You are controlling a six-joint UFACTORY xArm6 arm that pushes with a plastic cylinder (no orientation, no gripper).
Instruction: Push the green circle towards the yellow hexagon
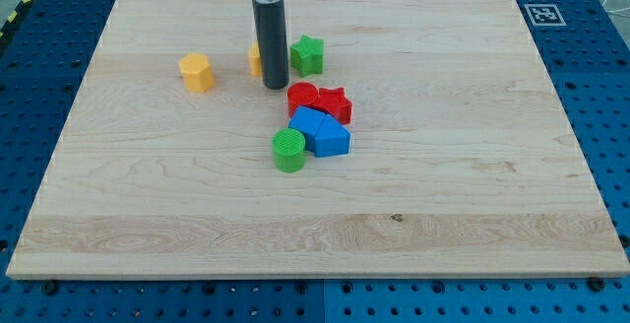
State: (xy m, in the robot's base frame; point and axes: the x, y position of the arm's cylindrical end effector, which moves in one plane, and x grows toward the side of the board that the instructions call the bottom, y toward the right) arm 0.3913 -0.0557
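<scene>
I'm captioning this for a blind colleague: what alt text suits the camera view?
My tip rests between a partly hidden yellow block and a green star, above the green circle. The yellow hexagon sits at the view's left; red and blue blocks cluster beside the circle.

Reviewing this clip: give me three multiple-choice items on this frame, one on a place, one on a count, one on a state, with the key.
1. Where does the green circle lie relative to the blue blocks?
A. at their lower left
B. at the view's top
C. far right

2. How many red blocks show?
A. none
B. two
C. five

3. What is my tip touching?
A. the green circle
B. the yellow hexagon
C. neither

Key: 1 A, it lies against the blue cluster. 2 B, a red cylinder and a red star. 3 C, my tip stands apart from both, right of the yellow hexagon.
</scene>
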